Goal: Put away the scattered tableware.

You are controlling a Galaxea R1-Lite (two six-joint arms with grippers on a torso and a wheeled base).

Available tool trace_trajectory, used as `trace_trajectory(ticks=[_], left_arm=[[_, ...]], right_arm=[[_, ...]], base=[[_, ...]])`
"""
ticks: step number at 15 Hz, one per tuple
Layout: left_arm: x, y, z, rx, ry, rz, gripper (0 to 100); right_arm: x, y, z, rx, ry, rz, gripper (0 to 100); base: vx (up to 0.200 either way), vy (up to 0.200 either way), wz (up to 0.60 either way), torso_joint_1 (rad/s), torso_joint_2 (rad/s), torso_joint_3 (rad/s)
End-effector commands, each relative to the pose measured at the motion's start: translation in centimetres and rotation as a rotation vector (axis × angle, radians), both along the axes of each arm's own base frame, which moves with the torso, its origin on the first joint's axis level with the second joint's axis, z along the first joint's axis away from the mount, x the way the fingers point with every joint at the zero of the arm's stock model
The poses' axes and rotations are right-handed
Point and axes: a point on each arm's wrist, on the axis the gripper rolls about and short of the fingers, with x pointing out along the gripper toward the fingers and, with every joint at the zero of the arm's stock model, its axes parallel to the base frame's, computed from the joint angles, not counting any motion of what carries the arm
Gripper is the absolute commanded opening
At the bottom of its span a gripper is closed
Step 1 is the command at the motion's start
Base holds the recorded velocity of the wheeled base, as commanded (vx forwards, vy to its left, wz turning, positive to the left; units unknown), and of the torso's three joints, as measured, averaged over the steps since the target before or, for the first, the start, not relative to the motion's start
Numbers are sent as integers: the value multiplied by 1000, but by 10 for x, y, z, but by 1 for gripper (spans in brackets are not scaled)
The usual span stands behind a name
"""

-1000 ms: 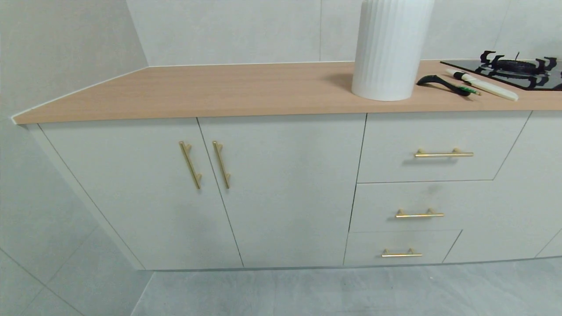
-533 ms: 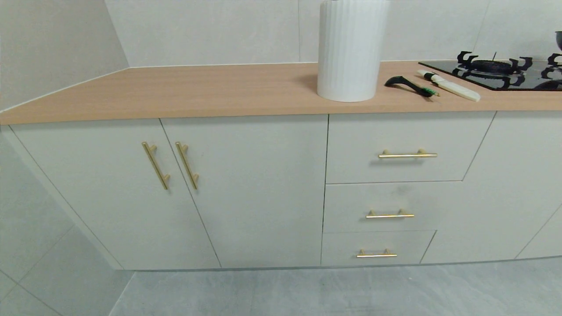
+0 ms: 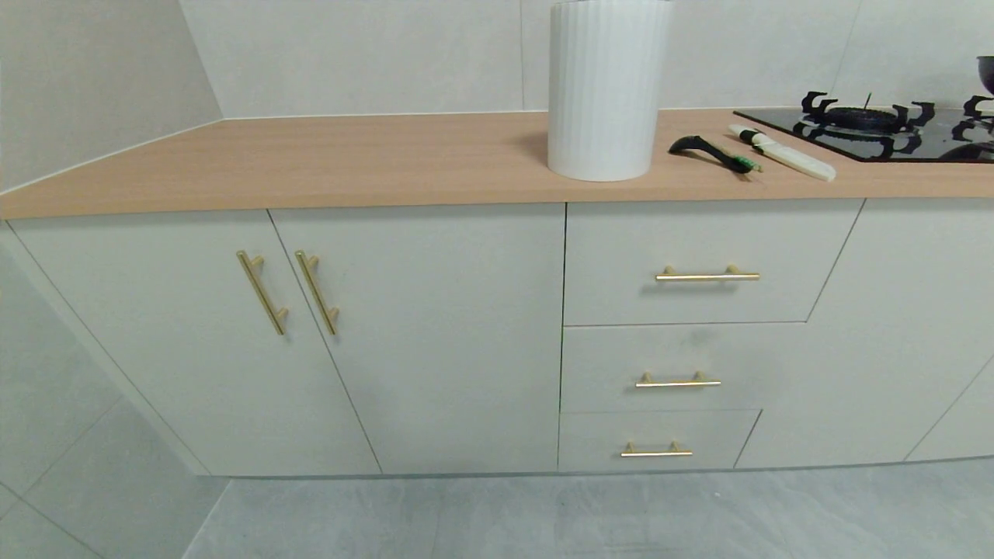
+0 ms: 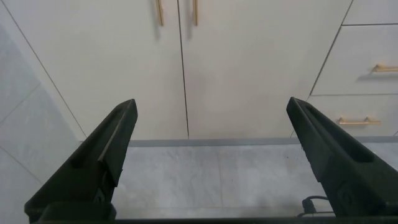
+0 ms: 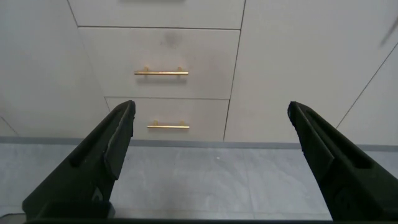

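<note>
- On the surface [image 3: 349, 163], right of the white canister [image 3: 606, 85], a black utensil [image 3: 710, 150] and a cream utensil [image 3: 784, 152] are lying side by side.
- Down low, the left tool [image 4: 211, 109] is gaping wide at the cabinet doors [image 4: 249, 62], the right tool [image 5: 211, 109] likewise at the drawers [image 5: 161, 56].

No readable text, labels or numbers anywhere.

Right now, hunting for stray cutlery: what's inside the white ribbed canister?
Cannot tell: the opaque canister hides its inside. A black utensil and white utensil lie beside it.
</note>
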Motion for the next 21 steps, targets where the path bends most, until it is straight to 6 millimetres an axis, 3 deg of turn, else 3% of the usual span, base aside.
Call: trace_trajectory(ticks=[1,4,17,18,19,21], left_arm=[[0,0,0,0,1,0,100],[0,0,0,0,1,0,100],[0,0,0,2,1,0,100],[0,0,0,2,1,0,100],[0,0,0,2,1,0,100],[0,0,0,2,1,0,100]], right_arm=[[0,0,0,0,2,0,100],[0,0,0,0,2,0,100],[0,0,0,12,-3,-1,100],[-2,0,8,16,-44,-1,100],[-11,0,37,53,-152,8,100],[-8,0,48,64,-116,33,100]], base=[[200,0,0,2,7,2],[200,0,0,1,-1,4],[0,0,0,0,0,0],[0,0,0,0,0,0],[0,0,0,0,0,0],[0,0,0,0,0,0]])
